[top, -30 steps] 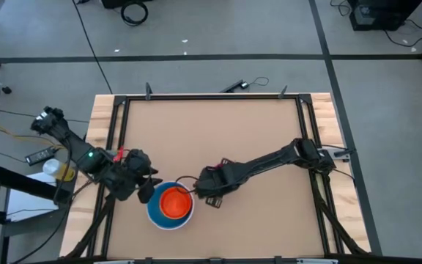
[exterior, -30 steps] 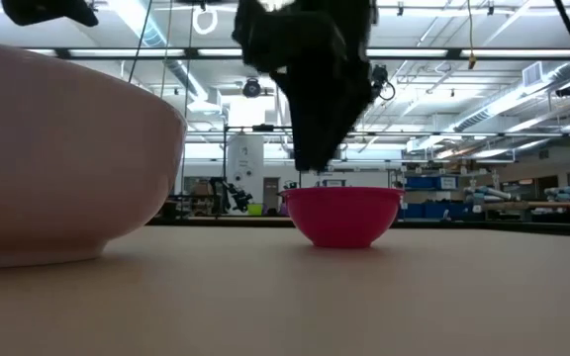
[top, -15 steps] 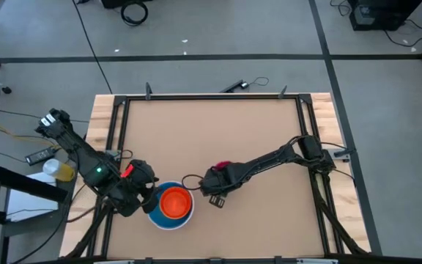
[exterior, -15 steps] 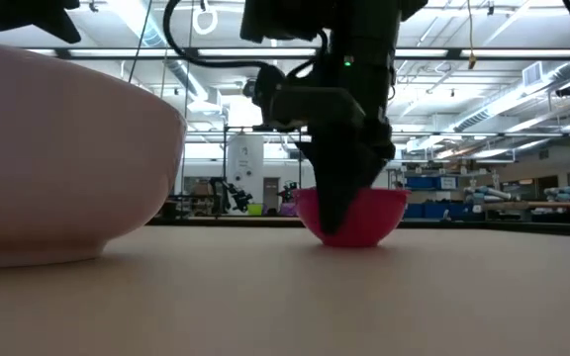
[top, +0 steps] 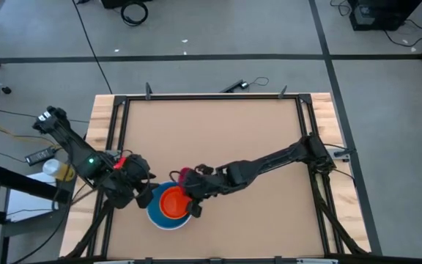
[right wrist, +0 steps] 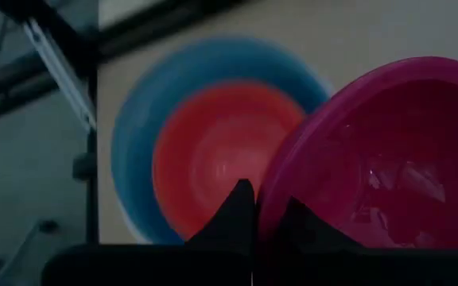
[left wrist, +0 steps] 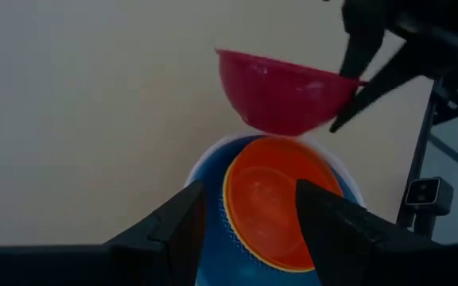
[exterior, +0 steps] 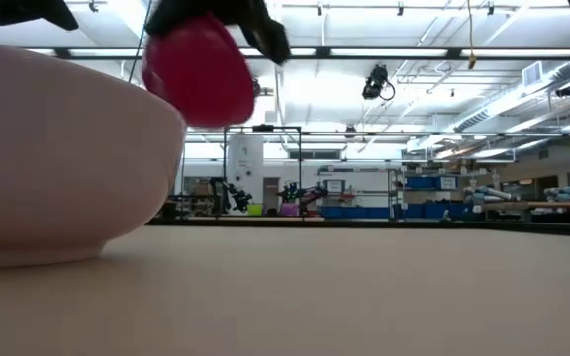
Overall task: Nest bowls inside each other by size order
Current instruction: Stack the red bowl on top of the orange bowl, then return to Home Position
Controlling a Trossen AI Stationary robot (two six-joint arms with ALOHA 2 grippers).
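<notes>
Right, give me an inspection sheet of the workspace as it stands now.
Surface: tan table, bare apart from the bowl stack near the front edge.
Job's things: orange bowl nested in the blue bowl; white bowl outermost; magenta bowl held in the air, tilted, beside the stack.
Clutter: nothing seen on the table.
Claws: right claw shut on the magenta bowl's rim; left claw open, beside the stack.
Cables: black cable coiled on the floor beyond the table.
Surroundings: grey floor; workshop hall with ceiling lights behind.
</notes>
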